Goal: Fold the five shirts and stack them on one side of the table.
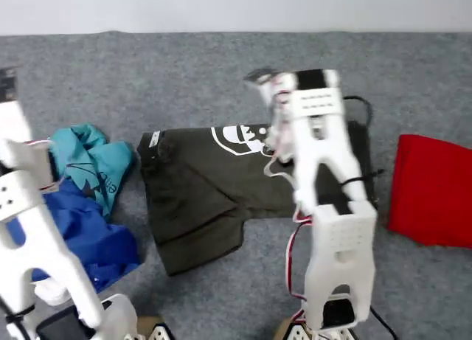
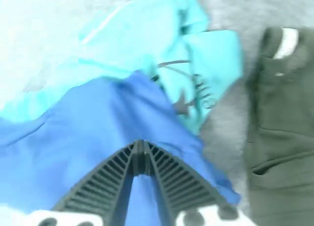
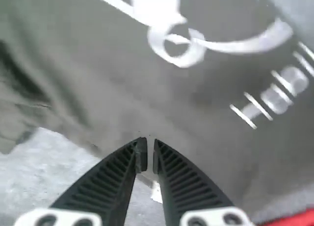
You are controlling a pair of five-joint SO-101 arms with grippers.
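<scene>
Leftward, at nine o'clock, a crumpled blue shirt and teal shirt, with the left gripper pressed closed, empty, over the blue. Centre, a dark shirt laid out, right gripper all but closed at its edge. At three o'clock, a folded red shirt.

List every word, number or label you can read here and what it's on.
Nothing here reads clearly.
The white lettering on the dark shirt: blurred, unreadable.
The dark print on the teal shirt: too blurred.
The neck label on the dark shirt: too small.
</scene>
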